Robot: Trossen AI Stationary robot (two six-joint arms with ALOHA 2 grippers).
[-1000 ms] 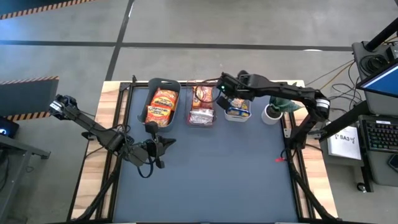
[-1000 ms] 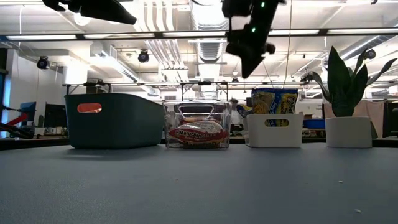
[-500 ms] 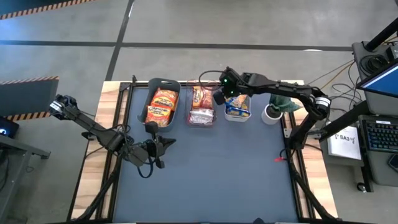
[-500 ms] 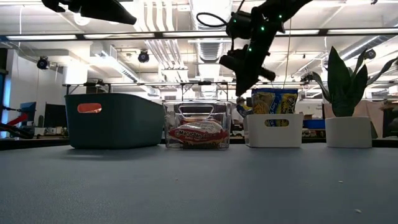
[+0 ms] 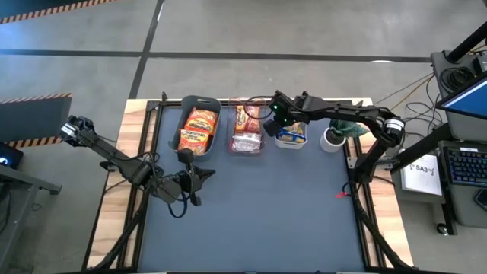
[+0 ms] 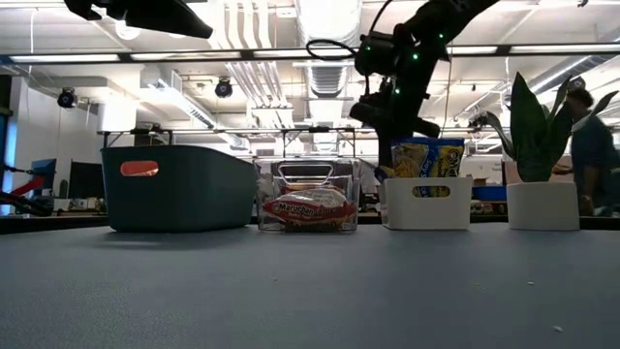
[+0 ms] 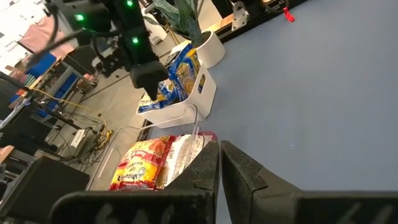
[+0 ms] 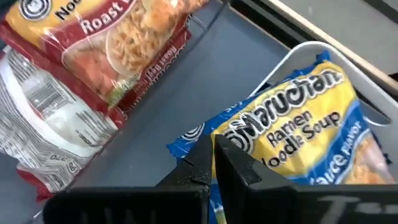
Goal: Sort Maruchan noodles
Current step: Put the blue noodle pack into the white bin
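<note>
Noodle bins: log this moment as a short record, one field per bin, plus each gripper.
teal bin: orange Maruchan packets
clear bin: red-and-white Maruchan packets
white bin: yellow-and-blue Maruchan packets, standing above its rim
right gripper: shut, empty, above the gap between the clear and white bins
left gripper: shut, empty, waiting over the mat in front of the teal bin
potted plant: beside the white bin
loose packets on mat: none visible
</note>
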